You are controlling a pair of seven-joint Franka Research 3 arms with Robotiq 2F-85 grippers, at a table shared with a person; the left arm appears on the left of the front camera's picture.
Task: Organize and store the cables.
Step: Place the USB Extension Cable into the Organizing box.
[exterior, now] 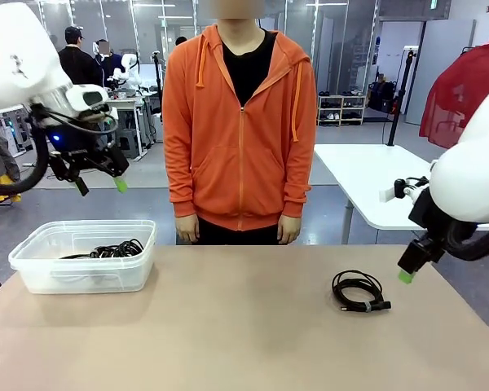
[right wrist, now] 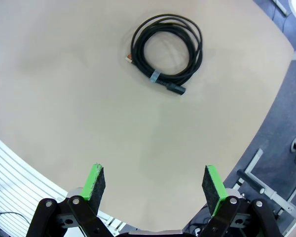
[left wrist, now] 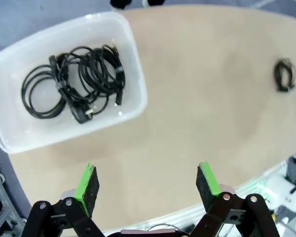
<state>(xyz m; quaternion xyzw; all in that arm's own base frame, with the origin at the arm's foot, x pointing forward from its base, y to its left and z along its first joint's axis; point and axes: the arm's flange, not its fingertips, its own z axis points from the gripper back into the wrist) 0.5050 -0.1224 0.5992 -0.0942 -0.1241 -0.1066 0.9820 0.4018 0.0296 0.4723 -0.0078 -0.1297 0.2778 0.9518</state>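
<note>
On the bench's right side, one coil [exterior: 360, 292] left to store, both hands released.
Near the right hand [right wrist: 155, 185], the coil lies flat and alone on the bare bench [exterior: 228, 326], a loose ring of thin black cord held by a pale band, one plug poking out at the edge. It looks light and floppy, likely to sag and slip loops if pinched by a single strand, so the banded stretch beside the plug, where the turns bunch together, seems the safest place to take hold. Other cables [left wrist: 74, 84] already sit tangled in the clear tub [exterior: 33, 273] at the bench's left end, below the left hand [exterior: 100, 185], which hangs spread wide and empty. A person [exterior: 240, 122] stands at the far edge, arms down.
</note>
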